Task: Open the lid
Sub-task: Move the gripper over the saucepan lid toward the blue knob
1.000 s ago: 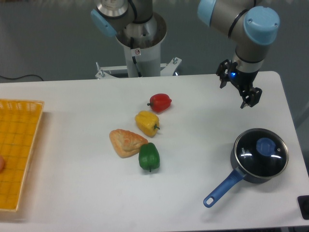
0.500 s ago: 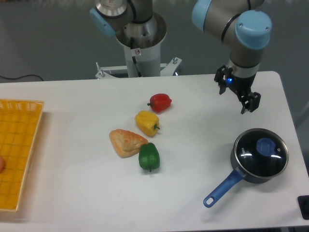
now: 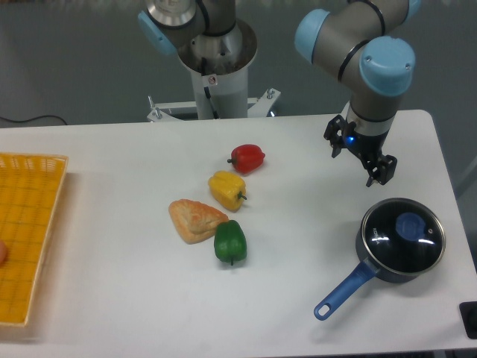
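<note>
Sitting square on the saucepan [image 3: 395, 253], the lid [image 3: 403, 237] is untouched; the gripper [image 3: 370, 165] hangs at its eleven o'clock, jaws apart, empty.

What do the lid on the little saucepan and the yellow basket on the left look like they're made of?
The lid looks like clear glass with a thin metal rim: the dark pan interior shows through it and it carries bright glints. Its blue knob is probably plastic. The basket looks like woven or moulded plastic, judging by its grid pattern.
</note>
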Motion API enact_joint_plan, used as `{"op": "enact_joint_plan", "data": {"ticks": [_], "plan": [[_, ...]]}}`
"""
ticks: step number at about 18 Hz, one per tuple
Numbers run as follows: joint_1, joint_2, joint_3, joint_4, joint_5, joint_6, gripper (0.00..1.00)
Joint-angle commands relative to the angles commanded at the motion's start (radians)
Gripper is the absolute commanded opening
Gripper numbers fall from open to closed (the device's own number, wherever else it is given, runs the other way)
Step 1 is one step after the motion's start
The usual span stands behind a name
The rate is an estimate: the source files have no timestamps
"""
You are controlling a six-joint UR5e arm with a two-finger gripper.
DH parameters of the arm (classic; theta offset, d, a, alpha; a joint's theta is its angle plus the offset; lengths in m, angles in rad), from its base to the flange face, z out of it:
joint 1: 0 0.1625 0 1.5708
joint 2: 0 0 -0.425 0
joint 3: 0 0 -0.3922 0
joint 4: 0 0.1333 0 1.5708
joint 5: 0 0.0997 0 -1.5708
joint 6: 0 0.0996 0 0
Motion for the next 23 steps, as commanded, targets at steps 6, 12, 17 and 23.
{"op": "enact_joint_plan", "data": {"ticks": [6, 12, 17, 23], "plan": [[-0.006, 0.0, 0.015, 0.0, 0.012, -0.002, 1.0], [-0.047, -0.09, 0.225, -0.204, 0.06, -0.002, 1.0], [-0.052, -0.144, 0.291, -0.209, 0.045, 0.0, 1.0], [-0.025, -0.207, 0.363, -0.203, 0.031, 0.05, 1.0]]}}
